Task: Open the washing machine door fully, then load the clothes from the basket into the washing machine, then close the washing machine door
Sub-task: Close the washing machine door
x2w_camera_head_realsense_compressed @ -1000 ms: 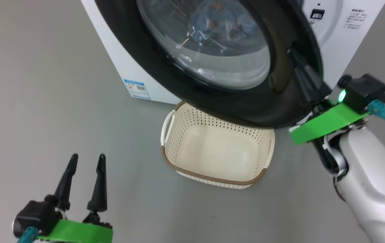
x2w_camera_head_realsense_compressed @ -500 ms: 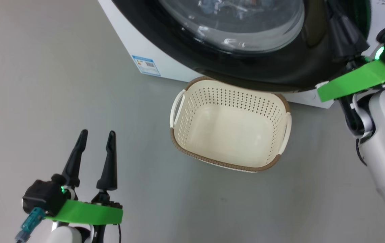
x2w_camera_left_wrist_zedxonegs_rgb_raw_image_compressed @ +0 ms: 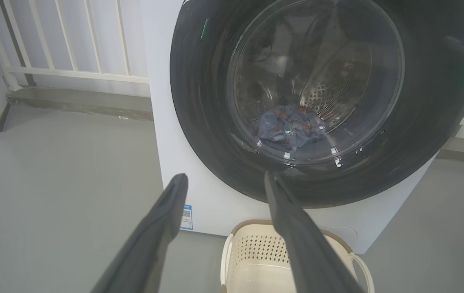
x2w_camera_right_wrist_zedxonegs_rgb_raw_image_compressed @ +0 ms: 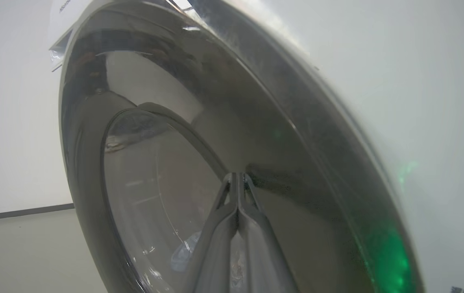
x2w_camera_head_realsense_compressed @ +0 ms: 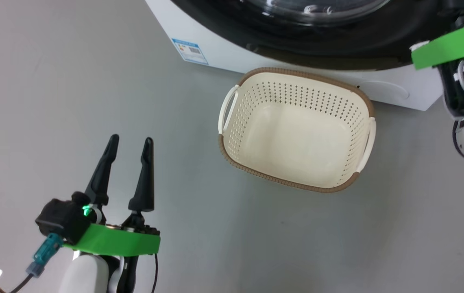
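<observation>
The basket (x2w_camera_head_realsense_compressed: 252, 106) stands on the floor (x2w_camera_head_realsense_compressed: 44, 101) just before the washer (x2w_camera_head_realsense_compressed: 386, 87), below the door (x2w_camera_left_wrist_zedxonegs_rgb_raw_image_compressed: 199, 101). The door now lies flush; a second ago it overhung the basket's far rim. The clothes (x2w_camera_left_wrist_zedxonegs_rgb_raw_image_compressed: 286, 128) show behind the glass. The right gripper (x2w_camera_right_wrist_zedxonegs_rgb_raw_image_compressed: 236, 176), closed, has its tips against the door's rim. The left gripper (x2w_camera_head_realsense_compressed: 131, 139) hovers, fingers spread, over open floor at near left.

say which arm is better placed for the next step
Right. The right gripper, shut, is at the washing machine door's rim, likely ready to push; the left gripper hangs open over the floor.
</observation>
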Controlling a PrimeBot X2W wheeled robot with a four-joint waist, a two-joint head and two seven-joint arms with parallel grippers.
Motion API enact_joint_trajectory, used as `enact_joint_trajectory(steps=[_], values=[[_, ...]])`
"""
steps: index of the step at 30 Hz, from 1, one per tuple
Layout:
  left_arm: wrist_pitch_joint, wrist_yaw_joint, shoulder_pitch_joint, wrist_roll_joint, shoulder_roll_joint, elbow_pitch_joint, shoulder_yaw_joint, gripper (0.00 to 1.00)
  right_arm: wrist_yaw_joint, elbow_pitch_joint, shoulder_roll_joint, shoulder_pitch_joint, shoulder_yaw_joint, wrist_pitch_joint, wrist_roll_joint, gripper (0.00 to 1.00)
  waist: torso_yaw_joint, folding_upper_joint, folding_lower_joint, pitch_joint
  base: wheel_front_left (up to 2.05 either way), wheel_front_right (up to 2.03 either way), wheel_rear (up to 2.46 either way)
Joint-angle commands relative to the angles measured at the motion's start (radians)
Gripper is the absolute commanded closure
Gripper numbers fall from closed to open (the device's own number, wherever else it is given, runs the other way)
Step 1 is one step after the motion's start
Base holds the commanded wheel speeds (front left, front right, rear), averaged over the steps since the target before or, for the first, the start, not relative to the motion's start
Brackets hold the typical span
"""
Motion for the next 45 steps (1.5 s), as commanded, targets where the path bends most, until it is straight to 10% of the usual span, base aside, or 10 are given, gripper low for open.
enact_joint_trajectory(steps=[1, 32, 34, 45], values=[[-0.006, 0.000, -0.021, -0.009, 0.019, -0.030, 0.029, 0.00, -0.007, -0.016, 0.006, -0.027, -0.002, -0.005, -0.010, 1.00, 0.013, -0.0001, 0.0000, 0.019, 0.00, 0.00, 0.00], [-0.006, 0.000, -0.017, 0.001, 0.034, 0.027, 0.039, 0.00, -0.007, -0.019, 0.060, 0.066, 0.027, -0.005, 0.007, 0.99, -0.040, -0.0001, 0.0000, -0.036, 0.00, 0.00, 0.00], [-0.006, 0.000, -0.005, 0.007, 0.043, 0.041, 0.051, 0.00, -0.007, -0.028, 0.067, 0.109, 0.040, -0.005, 0.015, 0.68, -0.056, -0.0001, 0.0000, -0.060, 0.00, 0.00, 0.00], [-0.006, 0.000, 0.034, 0.031, 0.062, 0.081, 0.118, 0.00, -0.007, -0.049, 0.087, 0.247, 0.055, -0.005, 0.032, 0.08, -0.114, -0.0001, 0.0000, -0.135, 0.00, 0.00, 0.00]])
